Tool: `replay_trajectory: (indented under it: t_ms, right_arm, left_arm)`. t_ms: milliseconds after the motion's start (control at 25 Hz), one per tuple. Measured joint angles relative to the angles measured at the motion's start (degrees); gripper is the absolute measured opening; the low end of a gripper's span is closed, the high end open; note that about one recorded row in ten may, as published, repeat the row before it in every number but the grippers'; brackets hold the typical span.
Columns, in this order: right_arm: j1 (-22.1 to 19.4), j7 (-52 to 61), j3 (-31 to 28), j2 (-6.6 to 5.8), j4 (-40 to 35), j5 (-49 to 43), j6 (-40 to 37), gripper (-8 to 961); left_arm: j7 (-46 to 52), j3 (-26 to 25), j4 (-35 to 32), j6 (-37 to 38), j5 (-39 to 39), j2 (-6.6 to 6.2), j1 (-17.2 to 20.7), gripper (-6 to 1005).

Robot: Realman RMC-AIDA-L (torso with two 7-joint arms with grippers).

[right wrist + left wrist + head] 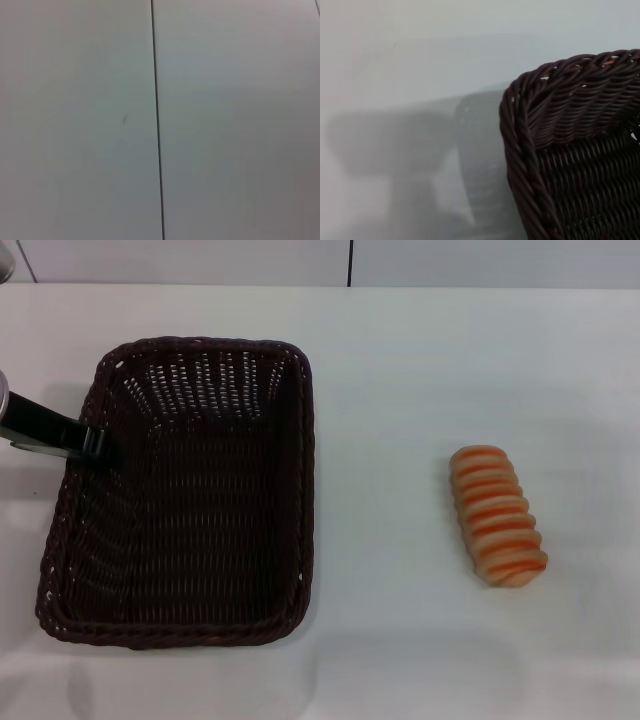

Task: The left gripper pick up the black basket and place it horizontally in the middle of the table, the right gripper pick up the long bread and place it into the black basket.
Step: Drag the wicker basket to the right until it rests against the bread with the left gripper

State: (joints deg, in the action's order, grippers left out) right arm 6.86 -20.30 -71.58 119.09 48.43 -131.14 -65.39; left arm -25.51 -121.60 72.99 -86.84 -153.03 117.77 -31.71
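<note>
On the white worktop (400,360) we find the black basket (190,530) at the left, long axis running near to far, with the long bread (497,515) lying well apart to its right. The left end effector (92,443) reaches in from the left edge to the basket's left rim, still closing on it. We cannot see the right end effector; its wrist view shows only pale panels.

The left claw (92,443) reaches in from the left edge, its black tip at mid-depth; the right arm is out of sight.
</note>
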Motion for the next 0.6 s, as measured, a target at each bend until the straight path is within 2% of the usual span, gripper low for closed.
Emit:
replay_trajectory:
  t_ms: [200, 560, 600]
  right_arm:
    - [0.0, 0.0, -0.1, 0.0, 0.0, 0.0, 0.0, 613]
    - [0.0, 0.0, -0.2, 0.0, 0.0, 0.0, 0.3, 611]
    - [-0.1, 0.0, -0.2, 0.0, 0.0, 0.0, 0.3, 611]
  left_arm:
    - [-0.8, 0.0, 0.0, 0.0, 0.0, -0.04, -0.3, 197]
    - [-3.5, -0.6, 0.0, 0.4, 0.2, -0.36, -0.9, 155]
    - [-6.1, -1.8, -0.2, 0.3, 0.5, -1.27, -2.5, 155]
